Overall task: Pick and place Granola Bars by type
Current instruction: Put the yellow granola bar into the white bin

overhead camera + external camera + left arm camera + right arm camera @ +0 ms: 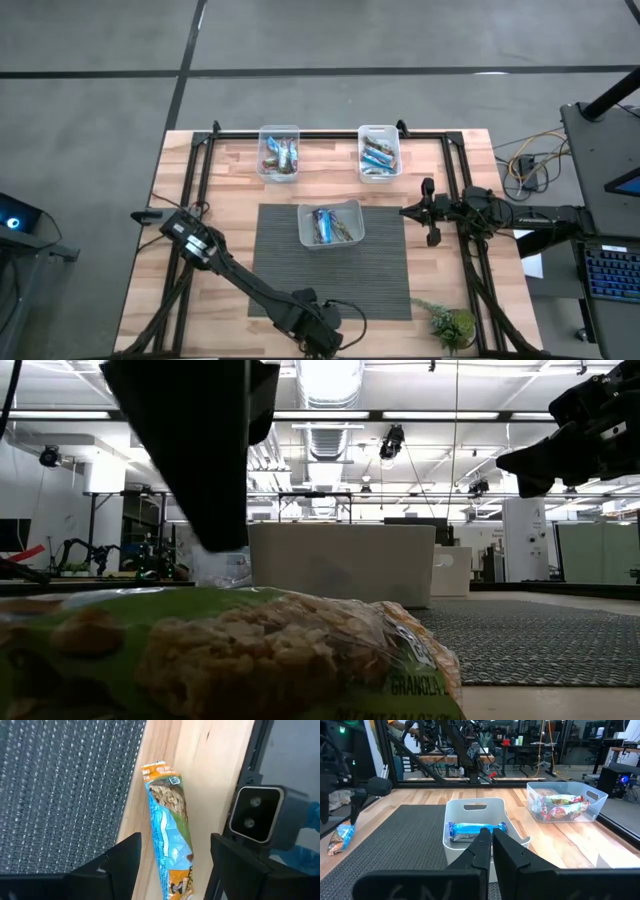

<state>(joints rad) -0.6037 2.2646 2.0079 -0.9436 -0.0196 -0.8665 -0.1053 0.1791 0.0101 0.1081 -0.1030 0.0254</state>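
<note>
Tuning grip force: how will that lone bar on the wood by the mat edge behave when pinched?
The granola bar lies flat between the open left tool fingers. Its glossy wrapper looks slippery, so it may slide. The slim, chunky filling probably crumbles under hard squeeze. It seems light; flat, unlikely to roll.

Two dark 6-joint arms, each built of slim black links and blocky joint housings. Left arm (245,285): matte black throughout, a pale label on its shoulder housing, a thin black cable looping beside its wrist. Right arm (520,215): the same black finish. Left gripper (172,862): 2 flat, square-edged black fingers (117,860). Right gripper (491,845): 2 tapered black fingers.
</note>
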